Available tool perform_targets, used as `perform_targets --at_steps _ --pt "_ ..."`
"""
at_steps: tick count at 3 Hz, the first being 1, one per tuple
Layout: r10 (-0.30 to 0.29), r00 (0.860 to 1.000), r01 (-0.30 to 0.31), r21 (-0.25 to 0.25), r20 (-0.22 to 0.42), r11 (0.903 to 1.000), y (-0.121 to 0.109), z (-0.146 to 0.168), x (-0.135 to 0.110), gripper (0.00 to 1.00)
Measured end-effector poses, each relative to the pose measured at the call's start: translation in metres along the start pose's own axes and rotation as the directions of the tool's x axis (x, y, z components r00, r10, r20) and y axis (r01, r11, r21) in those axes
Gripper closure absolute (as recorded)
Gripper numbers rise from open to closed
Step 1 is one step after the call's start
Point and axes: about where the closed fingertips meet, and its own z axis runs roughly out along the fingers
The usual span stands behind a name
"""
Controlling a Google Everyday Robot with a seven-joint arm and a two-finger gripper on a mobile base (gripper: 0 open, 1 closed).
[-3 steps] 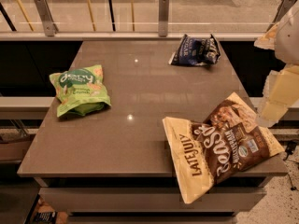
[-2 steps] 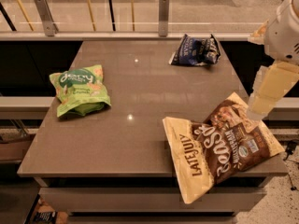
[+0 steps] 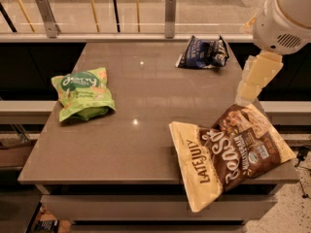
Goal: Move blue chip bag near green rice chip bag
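Observation:
The blue chip bag [image 3: 202,52] is small and dark navy and lies at the far right of the table top. The green rice chip bag [image 3: 82,93] lies on the left side of the table, far from the blue one. My arm's white joint [image 3: 286,18] comes in from the upper right. My gripper [image 3: 247,92] hangs below it as a cream-coloured piece over the table's right edge. It is to the right of and nearer than the blue bag, above the brown bag, and touches neither.
A large brown-and-cream "Late July" bag [image 3: 228,152] lies at the front right corner of the grey table [image 3: 146,130], overhanging the edge. A rail with posts [image 3: 169,13] runs behind the table. Shelves sit on both sides below.
My arm and gripper have moved left and inward from the right edge of view, now over the table's right edge. The bags have not moved.

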Motion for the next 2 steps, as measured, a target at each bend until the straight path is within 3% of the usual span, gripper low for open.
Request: perform_targets --at_steps 2 --pt "0.009 0.999 -0.014 0.107 0.042 0.9942 -0.050 0.014 0.003 0.00"
